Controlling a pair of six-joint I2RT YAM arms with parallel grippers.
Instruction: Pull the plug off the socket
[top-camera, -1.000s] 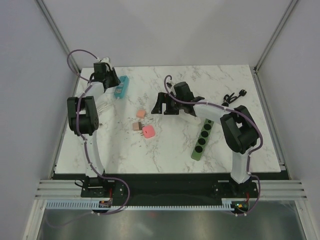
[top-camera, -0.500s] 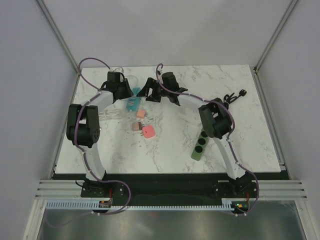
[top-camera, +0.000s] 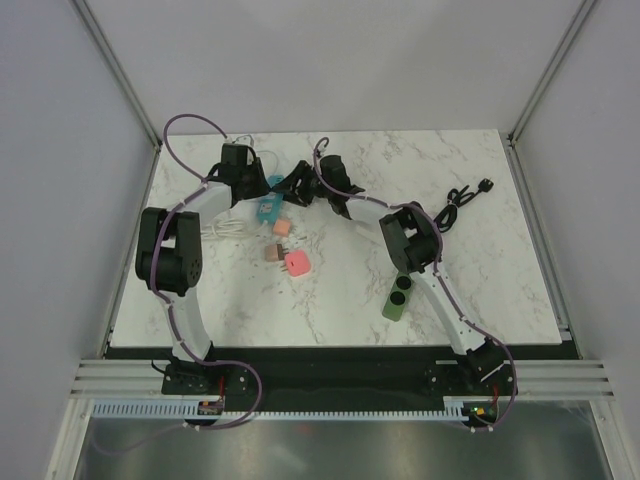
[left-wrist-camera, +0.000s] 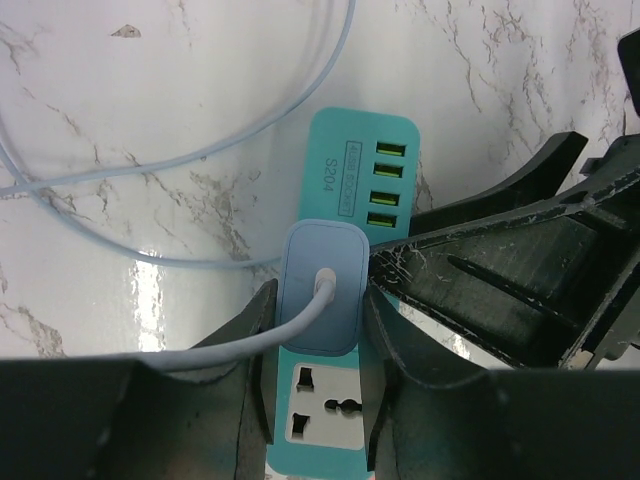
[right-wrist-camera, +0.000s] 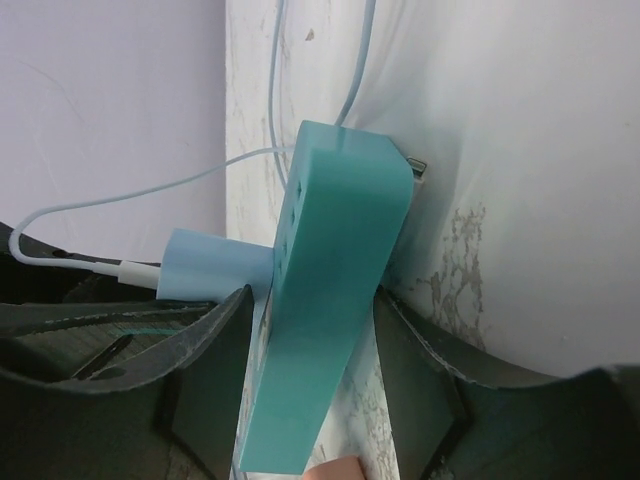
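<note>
A teal socket strip lies at the back left of the marble table. A light blue plug with a white cable sits in it. My left gripper is shut on the plug, one finger on each side. In the top view the left gripper is over the strip's far end. My right gripper is closing on the strip across its width, below the plug. In the top view the right gripper reaches in from the right.
A pink block, an orange block and a tan block lie just in front of the strip. A green socket strip lies at centre right. A black cable lies at the back right. White cable is coiled left.
My left gripper has dragged the teal strip to the right and nearer. My right arm has moved left and down and is closing round the strip.
</note>
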